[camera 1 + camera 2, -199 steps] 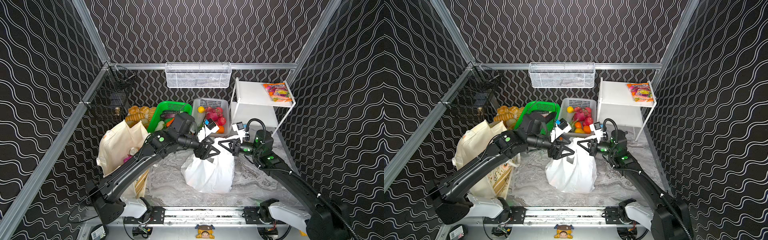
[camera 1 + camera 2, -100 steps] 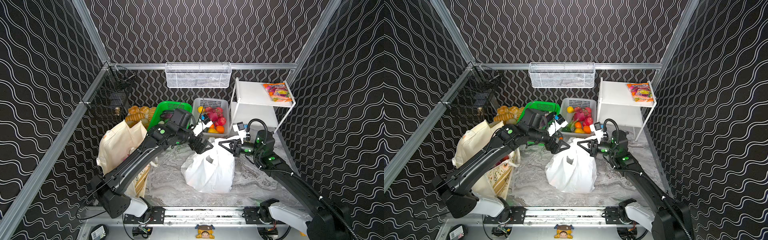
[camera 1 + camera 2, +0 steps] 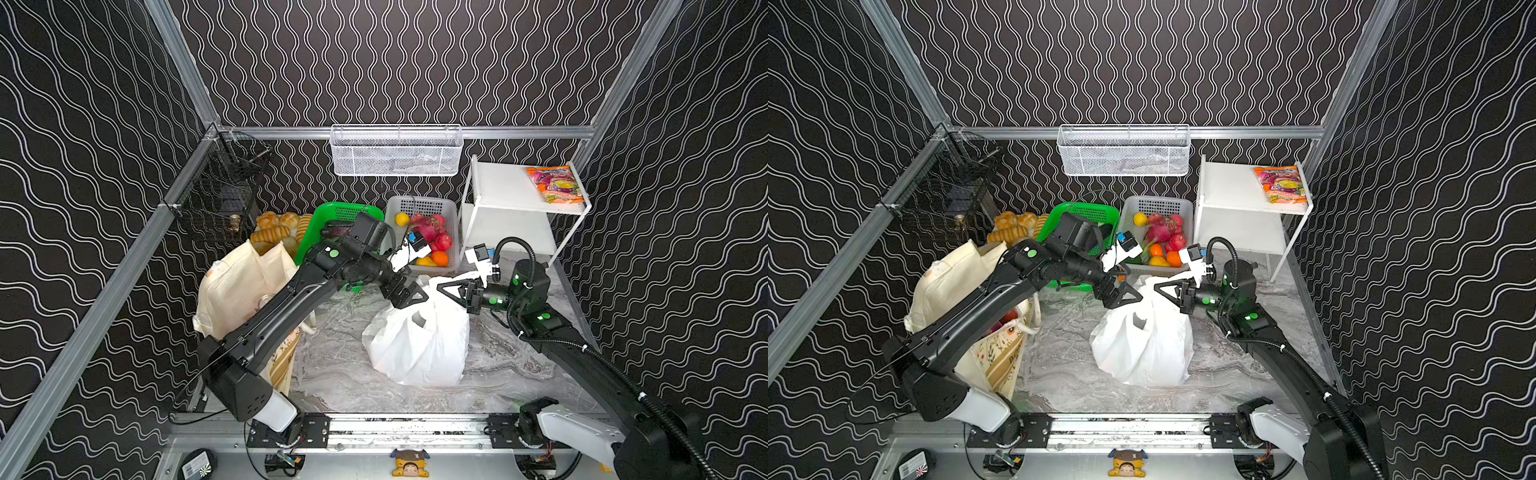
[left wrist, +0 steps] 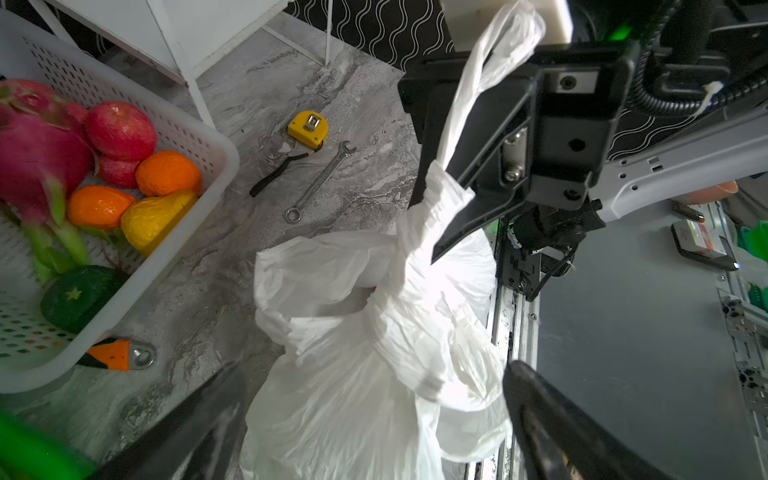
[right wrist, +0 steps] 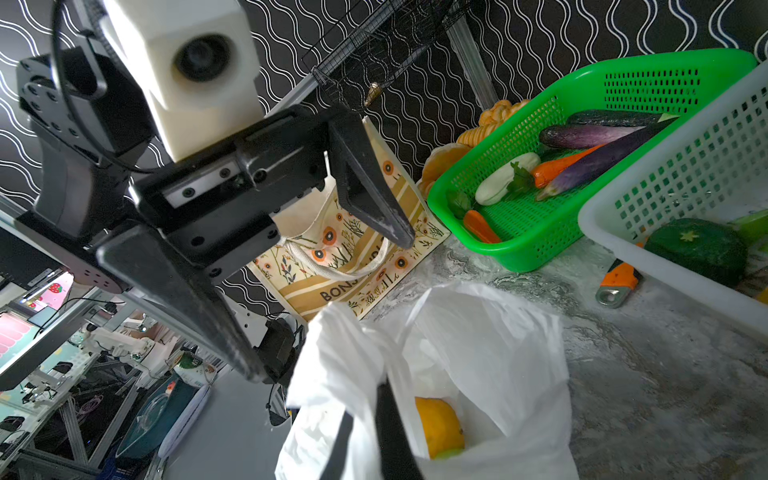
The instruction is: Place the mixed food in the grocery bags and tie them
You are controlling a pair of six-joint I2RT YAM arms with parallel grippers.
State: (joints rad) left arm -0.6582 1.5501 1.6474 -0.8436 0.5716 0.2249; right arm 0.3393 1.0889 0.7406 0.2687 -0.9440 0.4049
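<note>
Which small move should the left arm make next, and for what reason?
Probably lower the open left pincer onto the loose handle of the white plastic bag and close. The right pincer is shut on the other handle, holding it up, so tying likely needs the second one gripped.

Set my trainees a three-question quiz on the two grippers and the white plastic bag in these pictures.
1. True or false: the left gripper is open.
2. Inside the white plastic bag, the right wrist view shows: A a yellow fruit; B an eggplant; C a wrench.
3. Fill in: the right gripper is shut on the bag's ____.
Key: 1 true; 2 A; 3 handle.
</note>
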